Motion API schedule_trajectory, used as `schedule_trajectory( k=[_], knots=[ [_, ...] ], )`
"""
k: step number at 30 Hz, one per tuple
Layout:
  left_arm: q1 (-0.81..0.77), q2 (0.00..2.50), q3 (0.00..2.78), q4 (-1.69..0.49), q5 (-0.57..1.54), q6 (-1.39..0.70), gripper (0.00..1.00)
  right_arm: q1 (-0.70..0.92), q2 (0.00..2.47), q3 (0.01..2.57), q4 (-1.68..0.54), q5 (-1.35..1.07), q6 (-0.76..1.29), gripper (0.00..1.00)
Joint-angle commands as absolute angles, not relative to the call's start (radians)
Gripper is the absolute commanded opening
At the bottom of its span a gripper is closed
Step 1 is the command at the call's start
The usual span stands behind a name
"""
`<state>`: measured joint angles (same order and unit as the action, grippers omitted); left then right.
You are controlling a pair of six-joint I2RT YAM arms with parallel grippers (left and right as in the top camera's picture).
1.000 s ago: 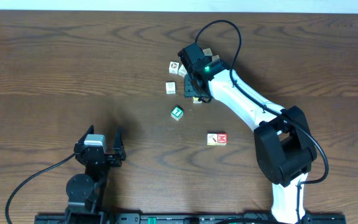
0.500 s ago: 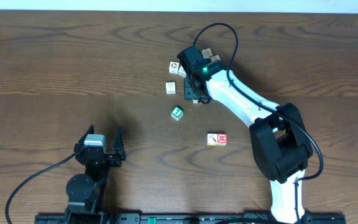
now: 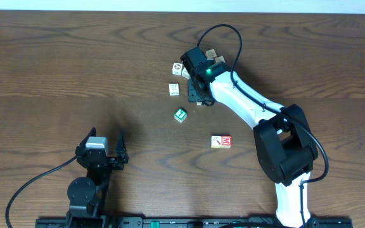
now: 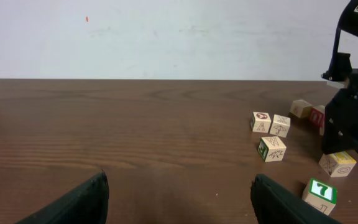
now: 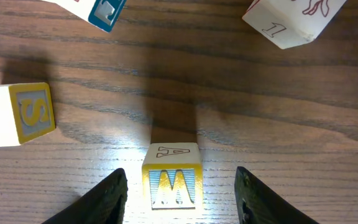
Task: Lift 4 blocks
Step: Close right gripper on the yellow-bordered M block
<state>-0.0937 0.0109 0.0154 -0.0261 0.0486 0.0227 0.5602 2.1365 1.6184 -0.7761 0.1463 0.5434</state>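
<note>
— Where do your jaws stand?
— Your left gripper [image 4: 180, 196] hangs released. Your right gripper [image 5: 180, 190] is spread around the yellow block [image 5: 171, 180], not touching it. The green block [image 3: 180, 114] lies at seven o'clock and the red block [image 3: 221, 141] at five.

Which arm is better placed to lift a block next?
Right: the right fingers flank the yellow-edged block, one on each side. The left fingers stand open, far from every block.
</note>
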Motion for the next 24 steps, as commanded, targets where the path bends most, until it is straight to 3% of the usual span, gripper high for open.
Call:
schedule_trajectory(
  k=[1,24],
  knots=[
    [-0.096,0.007,0.004,-0.07,0.033,0.017,0.73,0.572,2.147,1.606,-0.773,0.151,0.533,0.53],
    [-0.096,0.007,0.004,-0.07,0.033,0.017,0.73,0.576,2.149,1.543,-0.715,0.126,0.492,0.47]
  ],
)
